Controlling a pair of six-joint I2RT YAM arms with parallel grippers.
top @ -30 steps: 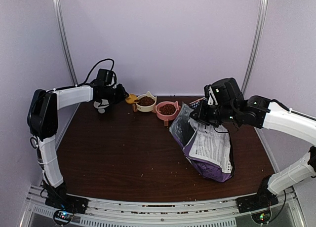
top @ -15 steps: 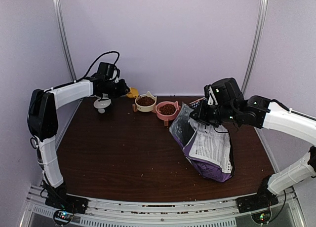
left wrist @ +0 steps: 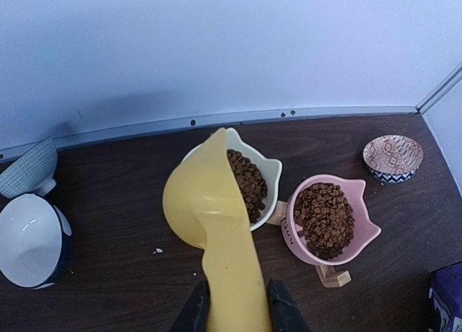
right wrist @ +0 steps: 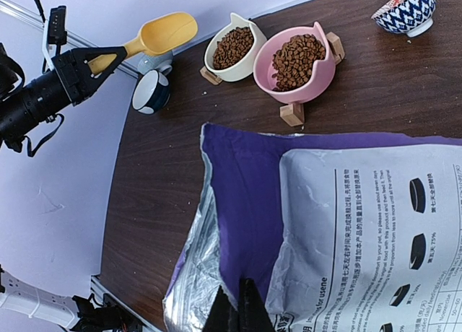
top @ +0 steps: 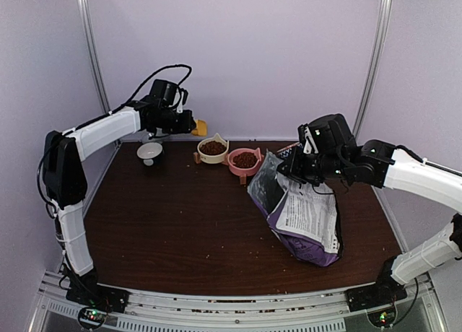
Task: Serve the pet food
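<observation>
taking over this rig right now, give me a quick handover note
Left gripper: jaws shut on the handle of the yellow scoop, which is raised near the cream bowl and looks empty.
Right gripper: jaws shut on the rim of the purple bag, holding its mouth open on the right of the table.
Done: the cream bowl and the pink bowl both hold kibble.
Left: the white bowl and the patterned bowl are empty. If they need filling, scoop more from the bag.
</observation>
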